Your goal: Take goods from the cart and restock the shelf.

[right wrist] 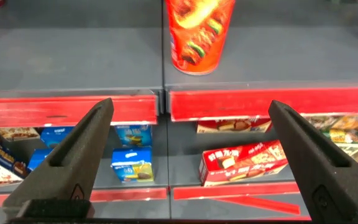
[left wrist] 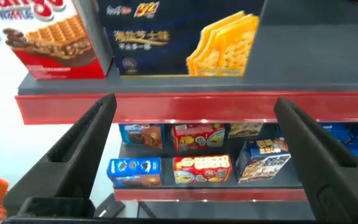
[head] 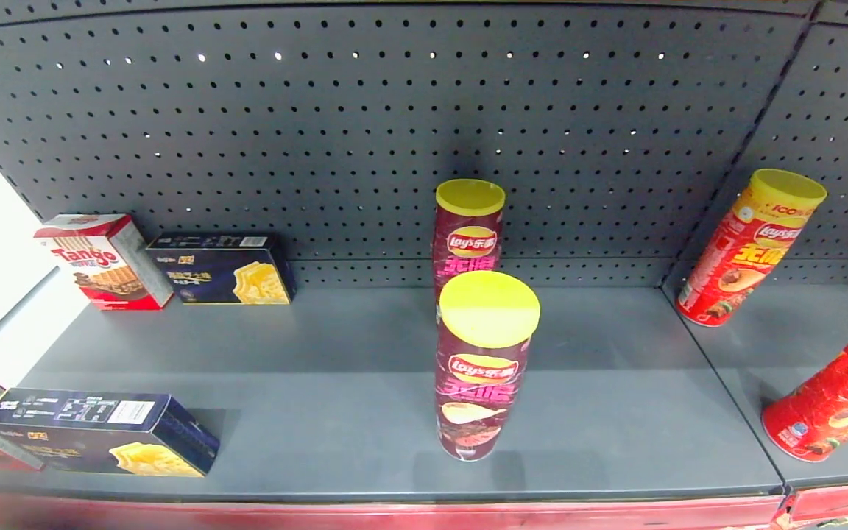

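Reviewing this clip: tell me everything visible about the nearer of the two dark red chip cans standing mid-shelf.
The nearer chip can is a tall tube, glossy maroon wrap with pink lettering and a chip picture, closed by a flat yellow lid that looks like plastic. It stands upright on the grey shelf, toward the front edge, directly in front of a matching rear can near the pegboard back. Its lid overlaps the rear can in view, but there is no contact between them. Only the shelf visibly touches it.
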Tool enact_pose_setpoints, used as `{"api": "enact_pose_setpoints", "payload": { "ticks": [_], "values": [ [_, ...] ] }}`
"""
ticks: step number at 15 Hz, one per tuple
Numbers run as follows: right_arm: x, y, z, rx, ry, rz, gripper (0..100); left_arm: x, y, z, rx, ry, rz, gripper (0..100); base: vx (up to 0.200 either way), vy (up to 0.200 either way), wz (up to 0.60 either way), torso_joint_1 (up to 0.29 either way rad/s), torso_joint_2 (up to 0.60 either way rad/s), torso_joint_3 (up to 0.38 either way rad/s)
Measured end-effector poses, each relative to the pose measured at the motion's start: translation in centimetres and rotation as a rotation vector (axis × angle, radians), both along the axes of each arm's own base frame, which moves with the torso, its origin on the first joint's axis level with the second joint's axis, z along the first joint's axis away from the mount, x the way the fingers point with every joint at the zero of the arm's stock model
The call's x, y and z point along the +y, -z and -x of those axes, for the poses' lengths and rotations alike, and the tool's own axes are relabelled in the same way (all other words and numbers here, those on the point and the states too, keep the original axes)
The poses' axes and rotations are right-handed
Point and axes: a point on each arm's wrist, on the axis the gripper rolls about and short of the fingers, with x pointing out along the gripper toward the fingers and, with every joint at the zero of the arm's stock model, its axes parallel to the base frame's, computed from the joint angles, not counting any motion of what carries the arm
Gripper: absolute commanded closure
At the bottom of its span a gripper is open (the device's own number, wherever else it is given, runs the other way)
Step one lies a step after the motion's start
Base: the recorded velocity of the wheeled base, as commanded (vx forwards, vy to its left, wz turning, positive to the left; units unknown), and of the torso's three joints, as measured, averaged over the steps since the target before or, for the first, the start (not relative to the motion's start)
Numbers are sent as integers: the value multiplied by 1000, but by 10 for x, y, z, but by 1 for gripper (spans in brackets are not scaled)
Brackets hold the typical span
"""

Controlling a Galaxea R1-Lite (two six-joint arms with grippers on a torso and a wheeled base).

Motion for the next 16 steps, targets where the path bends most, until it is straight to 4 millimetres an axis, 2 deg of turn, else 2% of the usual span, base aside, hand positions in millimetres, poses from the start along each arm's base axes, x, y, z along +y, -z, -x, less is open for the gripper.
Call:
{"api": "enact_pose_setpoints", "payload": {
  "ticks": [16],
  "values": [
    [0,0,0,-1,1,0,0,0,0,0,2,2,-1,0,-25,0,0,1,0,0]
  ]
}}
